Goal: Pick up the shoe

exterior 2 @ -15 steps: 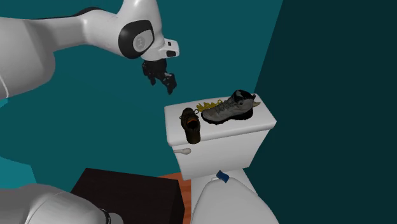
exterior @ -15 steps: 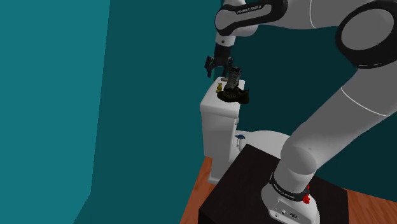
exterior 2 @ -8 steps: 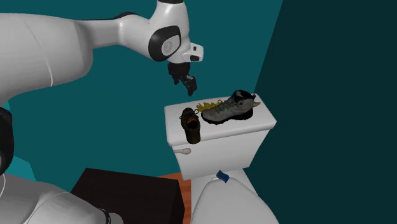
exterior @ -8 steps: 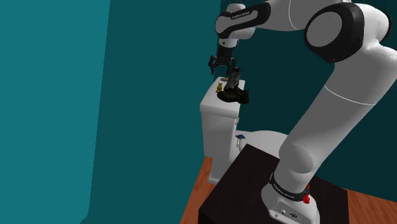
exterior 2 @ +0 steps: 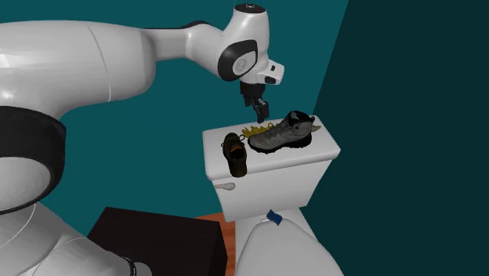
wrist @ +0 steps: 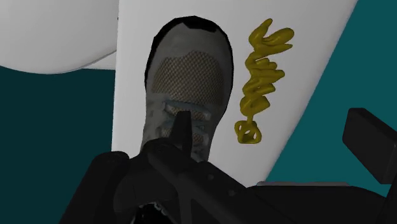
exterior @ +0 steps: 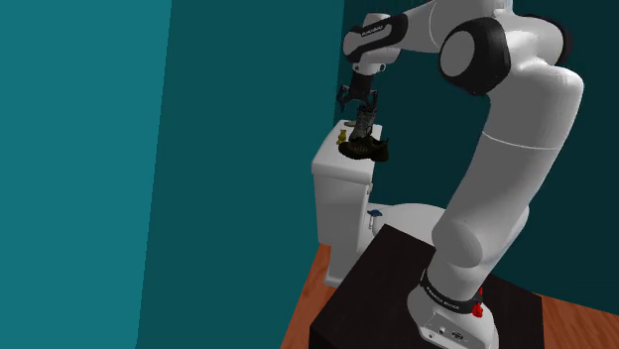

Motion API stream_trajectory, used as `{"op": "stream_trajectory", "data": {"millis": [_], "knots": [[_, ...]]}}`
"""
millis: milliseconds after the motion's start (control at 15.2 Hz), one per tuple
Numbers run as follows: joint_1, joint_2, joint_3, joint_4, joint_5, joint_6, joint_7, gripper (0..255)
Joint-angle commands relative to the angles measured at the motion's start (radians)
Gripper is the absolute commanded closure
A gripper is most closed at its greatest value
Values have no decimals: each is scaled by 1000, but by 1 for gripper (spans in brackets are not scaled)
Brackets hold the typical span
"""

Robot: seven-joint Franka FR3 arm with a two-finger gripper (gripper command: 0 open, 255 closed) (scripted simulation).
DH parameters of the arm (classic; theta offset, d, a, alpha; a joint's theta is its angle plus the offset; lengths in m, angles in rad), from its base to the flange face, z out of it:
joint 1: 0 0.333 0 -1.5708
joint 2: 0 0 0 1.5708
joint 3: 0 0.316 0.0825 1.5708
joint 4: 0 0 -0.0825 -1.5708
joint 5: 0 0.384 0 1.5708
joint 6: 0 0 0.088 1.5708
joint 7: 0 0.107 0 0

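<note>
Tank lid [exterior 2: 317, 150]: small white top, bare mainly along its near edge.
Grey shoe [exterior 2: 282, 133]: fills the right half in the second exterior view; tallest obstacle.
Brown shoe [exterior 2: 235, 154]: near left, just beside the grey toe.
Yellow coil [exterior 2: 255, 128]: far edge, close behind the grey shoe.
Gripper [exterior 2: 258, 111]: in open air above the grey shoe.
Walls [exterior 2: 392, 70]: close behind and right.

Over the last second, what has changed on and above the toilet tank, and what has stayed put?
The black two-finger end effector swung toward the second exterior view's right, from off to the side of the white toilet tank lid to above it, close over the grey lace-up hiking shoe. Its fingers stand apart and hold nothing. The grey shoe, the brown shoe and the yellow squiggly object lie on the lid as before.
</note>
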Motion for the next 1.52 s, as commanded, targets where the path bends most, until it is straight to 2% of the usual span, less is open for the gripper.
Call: {"op": "stream_trajectory", "data": {"millis": [0, 330, 858, 990, 1056, 1452], "knots": [[-23, 59, -20, 58, 19, 2, 22, 0], [-83, 165, -67, 162, 61, 4, 78, 0], [-82, 179, -63, 78, 72, 100, 68, 0], [-82, 179, -63, 78, 72, 100, 68, 0], [-81, 179, -62, 76, 72, 102, 69, 255], [-81, 178, -62, 75, 71, 102, 69, 255]]}}
